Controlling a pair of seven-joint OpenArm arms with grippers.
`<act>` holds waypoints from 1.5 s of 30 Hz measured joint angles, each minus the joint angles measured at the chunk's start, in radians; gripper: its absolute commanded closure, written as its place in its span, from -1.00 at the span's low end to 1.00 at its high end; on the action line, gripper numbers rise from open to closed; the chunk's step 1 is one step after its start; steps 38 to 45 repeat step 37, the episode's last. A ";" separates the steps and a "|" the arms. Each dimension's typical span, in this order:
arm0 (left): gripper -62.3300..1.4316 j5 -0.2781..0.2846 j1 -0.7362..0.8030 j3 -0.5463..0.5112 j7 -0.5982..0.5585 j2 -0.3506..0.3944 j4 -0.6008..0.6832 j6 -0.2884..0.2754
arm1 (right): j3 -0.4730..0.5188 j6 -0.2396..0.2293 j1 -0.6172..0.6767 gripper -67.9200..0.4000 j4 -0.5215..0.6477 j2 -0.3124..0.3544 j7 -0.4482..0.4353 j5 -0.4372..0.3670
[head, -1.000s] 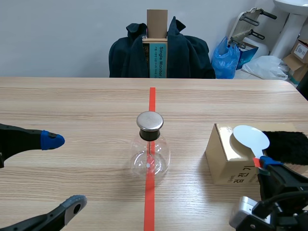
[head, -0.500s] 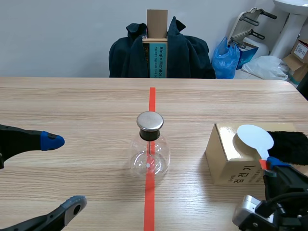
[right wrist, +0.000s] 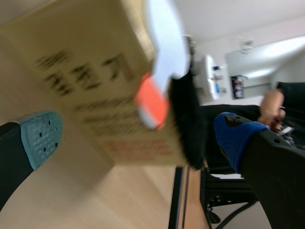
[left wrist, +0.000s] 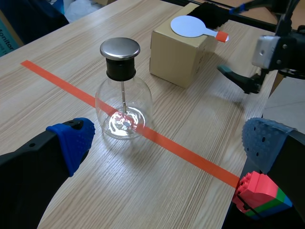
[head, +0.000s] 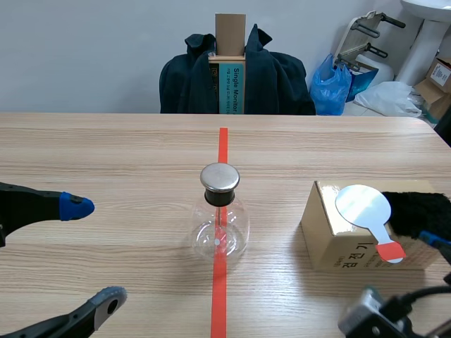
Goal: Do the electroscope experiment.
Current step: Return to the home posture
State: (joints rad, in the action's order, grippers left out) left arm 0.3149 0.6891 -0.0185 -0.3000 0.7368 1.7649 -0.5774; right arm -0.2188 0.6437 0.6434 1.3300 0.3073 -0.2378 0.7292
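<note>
The jaws of the left gripper (head: 91, 253) stand wide apart and hold nothing. We see its arm held well above the near left corner of the table (head: 106, 148), fingers pointing toward the middle. Ahead of those jaws and well apart from them, the electroscope flask (head: 220, 225) stands upright at the table's middle, on the orange-red tape line (head: 223, 144), with its metal cap (head: 220, 177) on top. Toward the right edge sits a cardboard box (head: 331, 236). On its top lies the white paddle (head: 362, 205), its orange-red handle (head: 390, 251) jutting over the box's near side. Black fur (head: 421, 211) lies just beside the paddle's disc. The right gripper (right wrist: 138, 136) is low at the near right corner, its jaws likewise spread. The handle shows ahead in the gap between them, free of both pads.
</note>
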 measured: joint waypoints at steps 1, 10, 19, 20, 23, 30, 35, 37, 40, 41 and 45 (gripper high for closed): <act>-1.00 0.000 0.000 0.000 0.000 0.000 0.000 0.000 | -0.004 -0.027 0.031 -1.00 0.006 0.023 0.002 -0.030; -1.00 0.000 0.000 0.000 0.000 0.000 -0.001 0.000 | -0.051 -0.054 0.307 -1.00 0.394 0.295 -0.140 -0.446; -1.00 0.000 0.000 0.000 0.000 0.000 -0.001 0.000 | -0.042 -0.209 0.205 -1.00 0.724 0.452 -0.132 -0.691; -1.00 0.000 0.000 0.000 0.000 0.000 -0.001 0.000 | -0.040 -0.225 0.183 -1.00 0.734 0.457 -0.136 -0.736; -1.00 0.000 0.000 0.000 0.000 0.000 -0.002 0.000 | -0.036 -0.324 0.127 -1.00 0.745 0.460 -0.139 -0.837; -1.00 0.000 0.000 0.000 0.000 0.000 -0.003 0.000 | -0.037 -0.531 0.024 -1.00 0.741 0.457 -0.067 -1.109; -1.00 0.000 0.000 0.000 0.000 0.000 -0.003 0.000 | -0.037 -0.686 -0.043 -1.00 0.738 0.452 0.096 -1.175; -1.00 0.000 -0.002 0.000 0.000 0.000 -0.003 0.000 | -0.037 -0.718 -0.064 -1.00 0.738 0.452 0.136 -1.212; -1.00 0.000 -0.002 0.000 0.000 0.000 -0.003 0.000 | -0.037 -0.718 -0.064 -1.00 0.738 0.452 0.136 -1.212; -1.00 0.000 -0.002 0.000 0.000 0.000 -0.003 0.000 | -0.037 -0.718 -0.064 -1.00 0.738 0.452 0.136 -1.212; -1.00 0.000 -0.002 0.000 0.000 0.000 -0.003 0.000 | -0.037 -0.718 -0.064 -1.00 0.738 0.452 0.136 -1.212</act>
